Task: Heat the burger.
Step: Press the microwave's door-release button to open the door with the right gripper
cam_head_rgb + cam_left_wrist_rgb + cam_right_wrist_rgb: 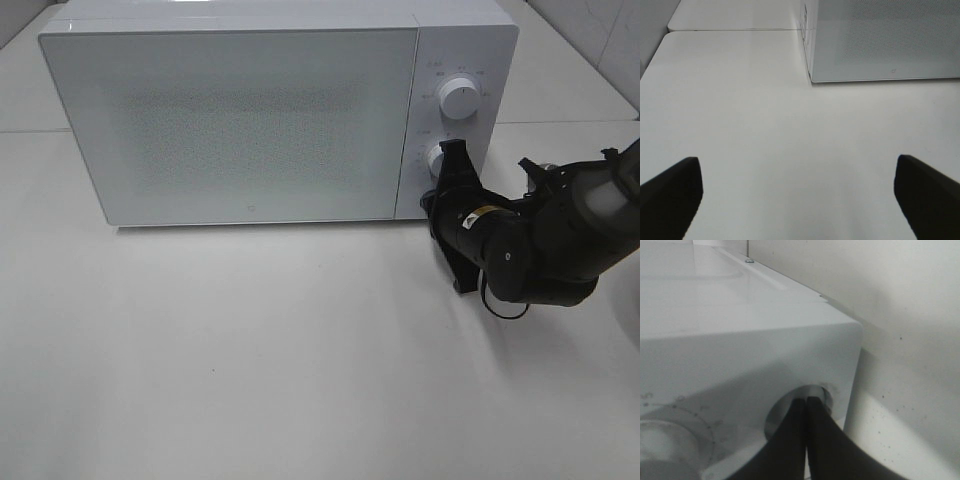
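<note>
Microwave (445,45), door (240,120) closed; right fingers (455,155) together on lower dial (432,159)

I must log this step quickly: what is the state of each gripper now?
Left gripper: open, holding nothing.
Right gripper: shut, tips at the microwave's lower knob.

We cannot see the burger in any of our views. The white microwave (240,30) stands on the tabletop (250,360) with its speckled door (240,125) shut, and we make out nothing through it.
</note>
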Action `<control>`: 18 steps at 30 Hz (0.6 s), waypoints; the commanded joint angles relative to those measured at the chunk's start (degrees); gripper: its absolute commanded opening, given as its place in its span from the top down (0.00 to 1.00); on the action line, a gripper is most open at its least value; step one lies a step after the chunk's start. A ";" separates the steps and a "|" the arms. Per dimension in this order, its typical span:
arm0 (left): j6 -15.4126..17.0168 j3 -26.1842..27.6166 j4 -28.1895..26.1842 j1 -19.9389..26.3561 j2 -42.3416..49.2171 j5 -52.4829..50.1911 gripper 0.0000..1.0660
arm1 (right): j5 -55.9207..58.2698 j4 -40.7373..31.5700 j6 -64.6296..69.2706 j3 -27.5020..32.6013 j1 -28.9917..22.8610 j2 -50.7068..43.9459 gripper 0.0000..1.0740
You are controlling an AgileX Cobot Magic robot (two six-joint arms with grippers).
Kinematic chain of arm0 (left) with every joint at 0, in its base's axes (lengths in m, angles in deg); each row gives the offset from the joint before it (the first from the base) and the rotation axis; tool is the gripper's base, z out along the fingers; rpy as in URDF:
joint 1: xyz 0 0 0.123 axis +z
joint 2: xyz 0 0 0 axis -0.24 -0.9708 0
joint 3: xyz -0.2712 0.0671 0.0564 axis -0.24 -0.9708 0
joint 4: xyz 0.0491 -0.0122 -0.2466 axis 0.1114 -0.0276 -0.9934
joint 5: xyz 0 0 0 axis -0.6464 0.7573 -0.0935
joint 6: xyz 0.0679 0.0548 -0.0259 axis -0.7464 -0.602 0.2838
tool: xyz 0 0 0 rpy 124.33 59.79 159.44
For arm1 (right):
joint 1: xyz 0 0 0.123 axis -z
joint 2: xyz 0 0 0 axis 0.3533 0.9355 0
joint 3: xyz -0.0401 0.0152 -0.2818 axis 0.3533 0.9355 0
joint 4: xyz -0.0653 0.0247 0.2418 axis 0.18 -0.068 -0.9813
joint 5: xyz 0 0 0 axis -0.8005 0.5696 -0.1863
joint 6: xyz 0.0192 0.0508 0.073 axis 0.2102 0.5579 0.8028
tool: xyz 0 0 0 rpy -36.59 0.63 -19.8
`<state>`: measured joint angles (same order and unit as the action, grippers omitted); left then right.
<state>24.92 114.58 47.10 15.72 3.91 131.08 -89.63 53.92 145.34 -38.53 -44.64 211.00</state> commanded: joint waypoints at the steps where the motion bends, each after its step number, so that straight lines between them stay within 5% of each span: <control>1: 0.17 -0.11 0.23 0.00 0.80 0.11 0.10 | -7.56 -0.23 -2.23 -4.07 0.97 -0.46 1.00; 18: 0.17 -0.11 0.23 0.00 0.80 0.11 0.10 | -4.07 0.11 -3.09 -8.88 2.23 0.17 1.00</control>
<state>24.92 114.58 47.10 15.72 3.91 131.08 -83.16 51.11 143.39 -42.42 -44.24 211.57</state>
